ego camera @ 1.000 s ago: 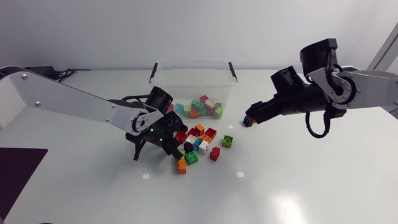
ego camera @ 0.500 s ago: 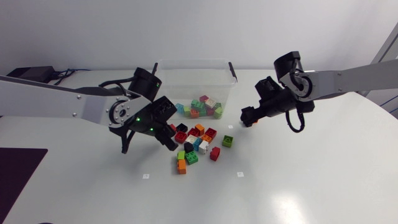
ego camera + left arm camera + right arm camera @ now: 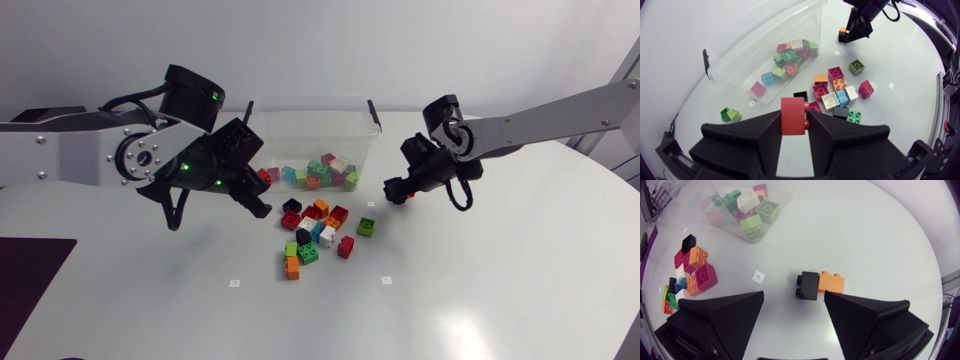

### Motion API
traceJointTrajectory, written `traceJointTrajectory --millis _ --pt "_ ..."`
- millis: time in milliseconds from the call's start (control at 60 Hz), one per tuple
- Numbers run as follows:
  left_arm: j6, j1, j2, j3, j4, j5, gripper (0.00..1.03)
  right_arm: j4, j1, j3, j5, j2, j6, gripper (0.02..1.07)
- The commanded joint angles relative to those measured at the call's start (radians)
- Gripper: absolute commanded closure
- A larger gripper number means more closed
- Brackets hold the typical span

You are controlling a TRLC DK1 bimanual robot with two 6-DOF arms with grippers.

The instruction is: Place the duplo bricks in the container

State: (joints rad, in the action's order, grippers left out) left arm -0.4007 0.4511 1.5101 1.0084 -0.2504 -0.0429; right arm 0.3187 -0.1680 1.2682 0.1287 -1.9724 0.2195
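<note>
My left gripper point(image 3: 257, 187) is shut on a red brick point(image 3: 264, 176) point(image 3: 792, 116), held in the air just left of the clear container point(image 3: 312, 101) point(image 3: 740, 52), which holds several bricks. A pile of loose bricks point(image 3: 315, 225) point(image 3: 837, 92) lies on the table in front of the container. Right of the container, my right gripper point(image 3: 400, 190) point(image 3: 794, 301) stands open low over the table. A black brick joined to an orange one point(image 3: 817, 284) point(image 3: 404, 197) lies just ahead of its fingertips, not touched.
A green brick point(image 3: 366, 227) and a red one point(image 3: 346, 247) sit at the pile's right edge. In the left wrist view a green brick point(image 3: 730, 115) lies outside the container, beside its wall. Small white markers point(image 3: 386, 280) dot the table.
My left arm has lifted the red brick off the pile and carried it up towards the container's left side. My right arm has stretched out over the black-orange brick, its fingers narrowing a little.
</note>
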Motion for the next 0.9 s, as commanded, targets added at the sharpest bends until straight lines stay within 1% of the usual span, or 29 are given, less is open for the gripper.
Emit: traceJointTrajectory --millis 0,33,167,467,650,700,817,883 --pt "-0.018 -0.012 -0.044 -0.007 -0.01 0.005 0.79 0.02 0.002 0.02 -0.011 -0.032 -0.014 0.29" --pt "-0.018 -0.014 -0.051 -0.005 -0.01 0.005 0.79 0.025 0.002 0.023 -0.012 -0.036 -0.016 0.31" --pt "-0.018 -0.017 -0.074 -0.002 -0.012 0.005 0.79 0.033 -0.001 0.033 -0.018 -0.051 -0.017 0.31" --pt "-0.018 -0.025 -0.103 -0.004 -0.012 0.005 0.79 0.069 -0.002 0.117 -0.051 -0.117 -0.028 0.31" --pt "-0.017 -0.031 -0.12 -0.001 -0.012 0.005 0.79 0.082 -0.005 0.145 -0.058 -0.149 -0.034 0.47" --pt "-0.017 -0.031 -0.123 0.001 -0.012 0.005 0.79 0.085 -0.007 0.151 -0.061 -0.155 -0.034 0.5" --pt "-0.013 -0.031 -0.125 0.006 -0.013 0.005 0.79 0.099 -0.008 0.174 -0.061 -0.167 -0.034 0.62" --pt "-0.013 -0.029 -0.125 0.009 -0.013 0.005 0.79 0.108 -0.011 0.184 -0.061 -0.174 -0.034 0.63"
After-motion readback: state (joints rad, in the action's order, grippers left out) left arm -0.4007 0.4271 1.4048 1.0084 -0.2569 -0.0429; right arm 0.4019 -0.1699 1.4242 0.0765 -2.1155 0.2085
